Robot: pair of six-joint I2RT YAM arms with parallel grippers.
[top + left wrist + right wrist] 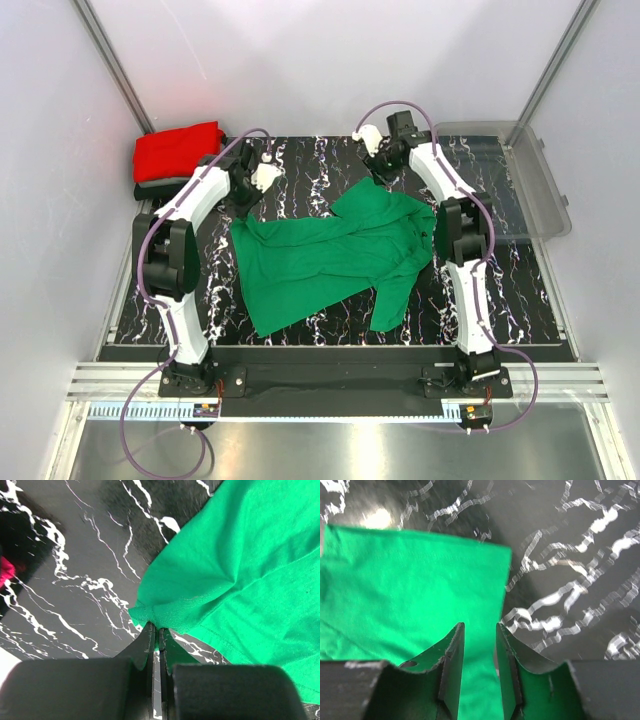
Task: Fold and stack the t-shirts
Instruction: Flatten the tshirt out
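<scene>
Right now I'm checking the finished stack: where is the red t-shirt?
In the top view, the folded red t-shirt lies at the far left corner, on a dark folded shirt, to the left of the green t-shirt.

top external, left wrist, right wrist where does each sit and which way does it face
Top external: above and behind the bases, facing down on the table; both arms whole, green t-shirt between them.
Left wrist: on the left arm, facing along the left fingers, shut on the t-shirt's bunched edge.
Right wrist: on the right arm, facing down between the open right fingers at a shirt corner.
Shared: all see the green t-shirt and table.
</scene>
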